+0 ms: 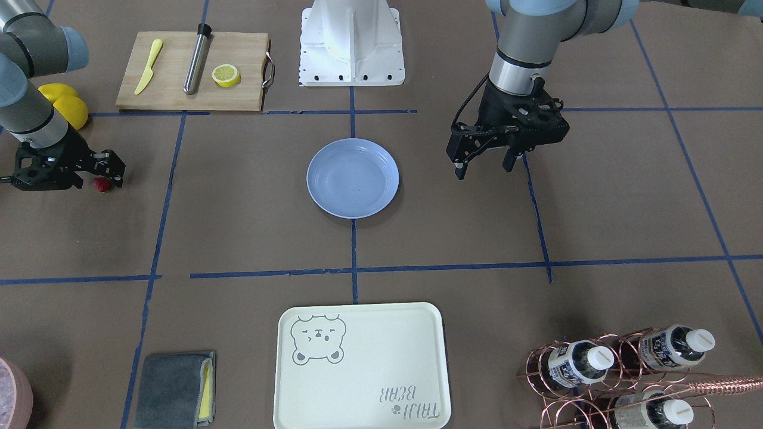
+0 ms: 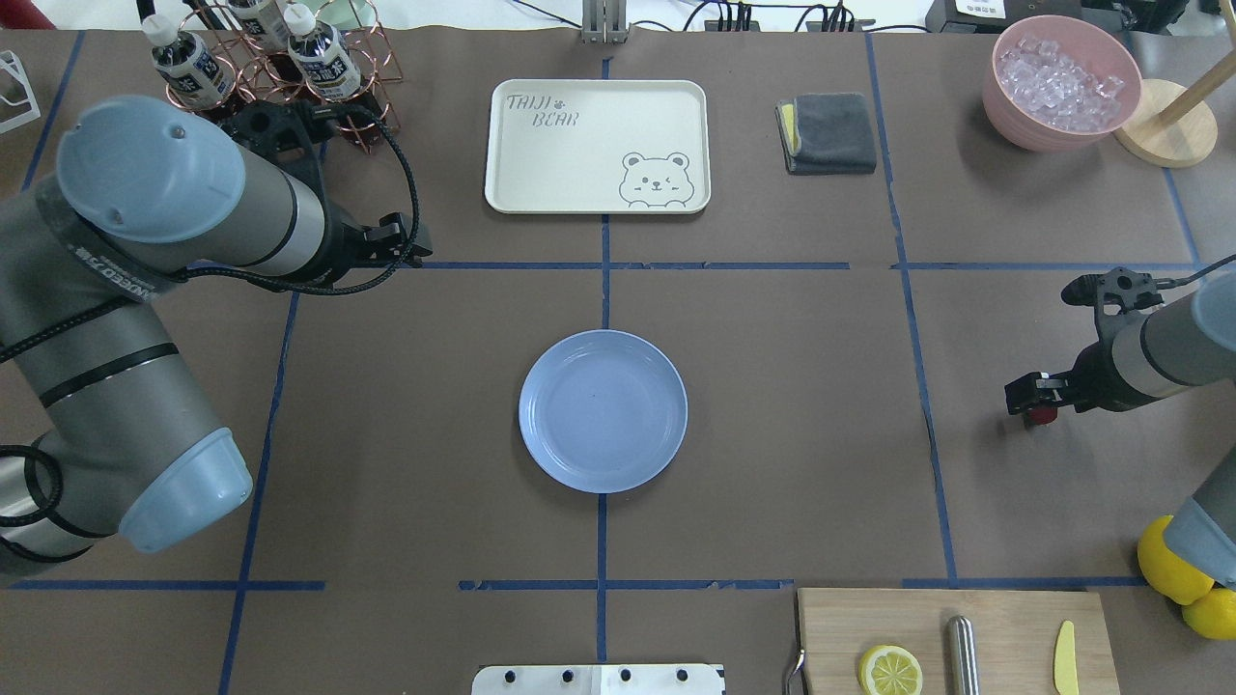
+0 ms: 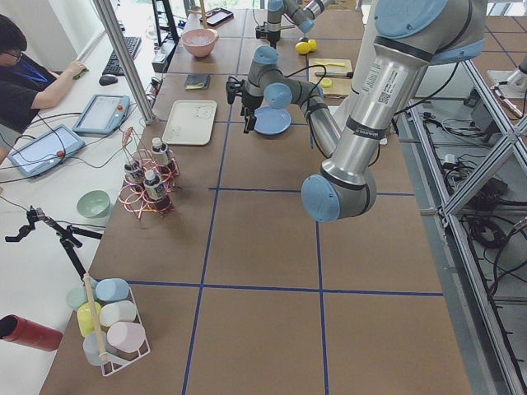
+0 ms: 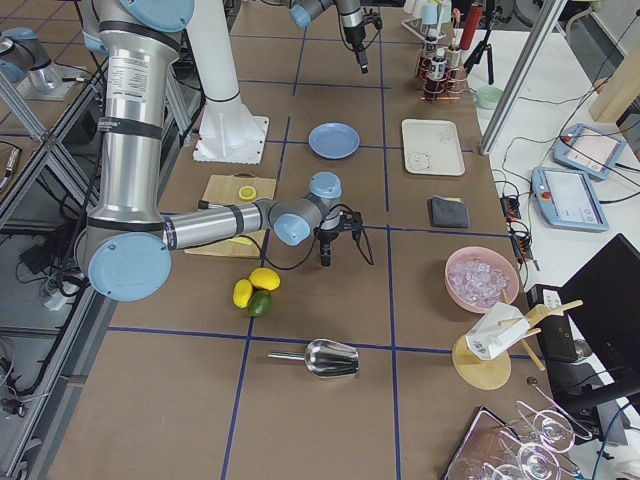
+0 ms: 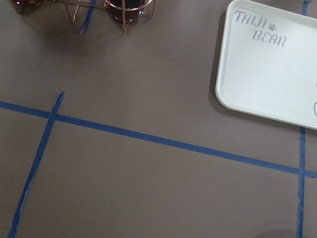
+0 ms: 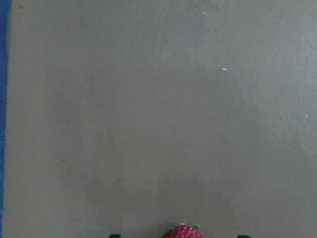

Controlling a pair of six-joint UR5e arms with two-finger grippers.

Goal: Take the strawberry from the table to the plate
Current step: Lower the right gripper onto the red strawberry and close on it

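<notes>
The strawberry [image 1: 102, 185] [image 2: 1042, 416] is a tiny dark-red berry lying on the brown-paper table [image 1: 238, 226] on the robot's right side. My right gripper [image 1: 105, 177] [image 2: 1033, 401] is low over it and open, one finger on each side. The right wrist view shows the berry [image 6: 184, 232] at the bottom edge, with dark fingertips set wide on both sides of it. The light-blue plate [image 1: 353, 177] [image 2: 603, 411] sits mid-table with nothing on it. My left gripper [image 1: 484, 168] hangs open above the table beside the plate, holding nothing.
Two lemons [image 1: 64, 102] lie just behind my right arm. A cutting board [image 1: 191, 71] holds a lemon half, a yellow knife and a steel rod. The bear-print tray [image 1: 360, 366], a grey cloth [image 1: 174, 388], a bottle rack [image 1: 620, 369] and an ice bowl [image 2: 1060, 82] line the far side.
</notes>
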